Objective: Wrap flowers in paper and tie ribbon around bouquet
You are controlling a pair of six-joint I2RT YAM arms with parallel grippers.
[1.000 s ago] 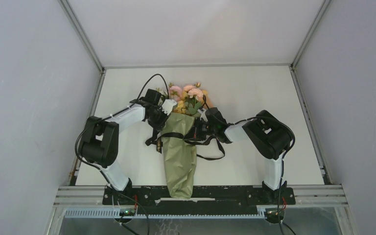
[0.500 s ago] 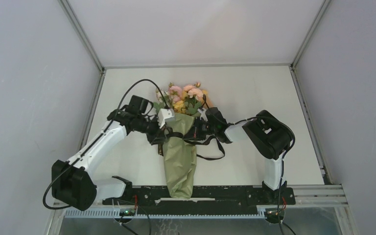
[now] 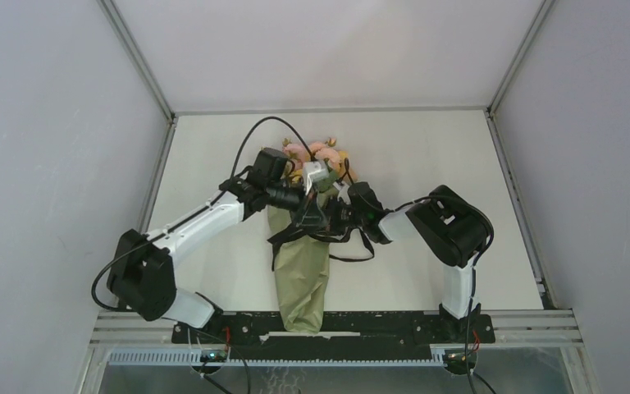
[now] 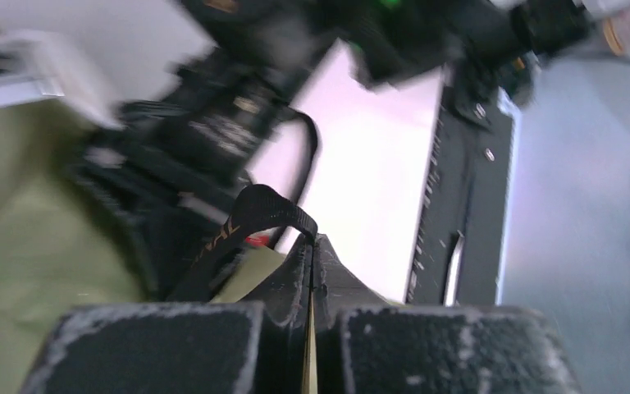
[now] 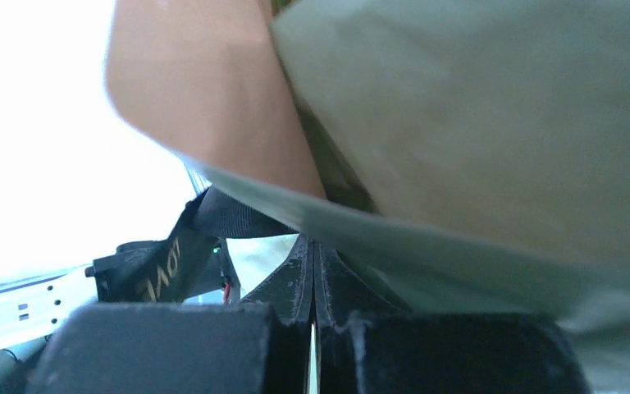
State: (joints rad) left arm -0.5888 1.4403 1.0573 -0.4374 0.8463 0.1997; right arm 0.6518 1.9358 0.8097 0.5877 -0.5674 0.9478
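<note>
Looks like knot time. Pull the ribbon [image 4: 254, 201] slow and even from both sides, to snug it round the middle of the bouquet [image 3: 302, 263] without crushing the paper [image 3: 299, 283] or bending the flowers [image 3: 316, 150]. Hold the ends tight, never slack, and mind the arms, so close together here. On the left gripper [image 4: 312, 242], jaws squeezed tight together, pinching a loop of ribbon right at the tips, just above the green paper. On the right gripper [image 5: 312, 245], jaws squeezed together too, pressed up against the paper, with ribbon running in to the tips from the left; hard to tell whether pinched there or only touching. Bouquet lying flat on the table [image 3: 426, 148], flowers at the far end, pointed end by the arm bases, both grippers meeting over its upper middle.
</note>
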